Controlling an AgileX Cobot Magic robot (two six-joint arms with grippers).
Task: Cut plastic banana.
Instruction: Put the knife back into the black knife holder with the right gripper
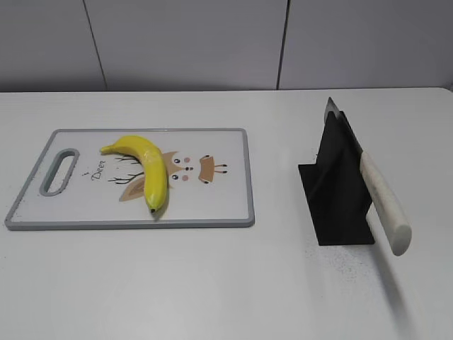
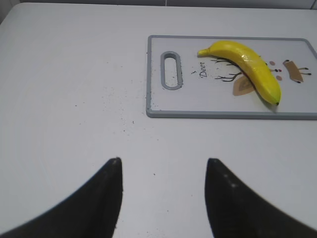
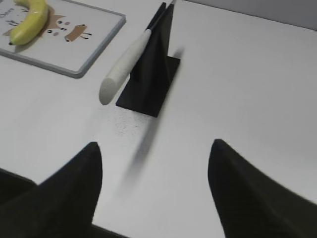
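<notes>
The glossy yellow plastic banana [image 1: 146, 168] lies on a white cutting board [image 1: 226, 205] with a grey rim and a deer drawing. It also shows in the left wrist view [image 2: 250, 68] and at the top left of the right wrist view [image 3: 28, 22]. A knife with a white handle [image 1: 382, 202] leans in a black stand [image 1: 338, 198], also in the right wrist view [image 3: 124, 67]. My left gripper [image 2: 163, 166] is open and empty over bare table, short of the board. My right gripper [image 3: 156, 148] is open and empty, short of the knife handle. Neither gripper shows in the exterior view.
The board's handle slot [image 1: 60, 170] is at its left end. The white table [image 1: 212, 283] runs to a grey panelled wall [image 1: 212, 42] at the back. The table's near edge shows under my right gripper [image 3: 114, 230].
</notes>
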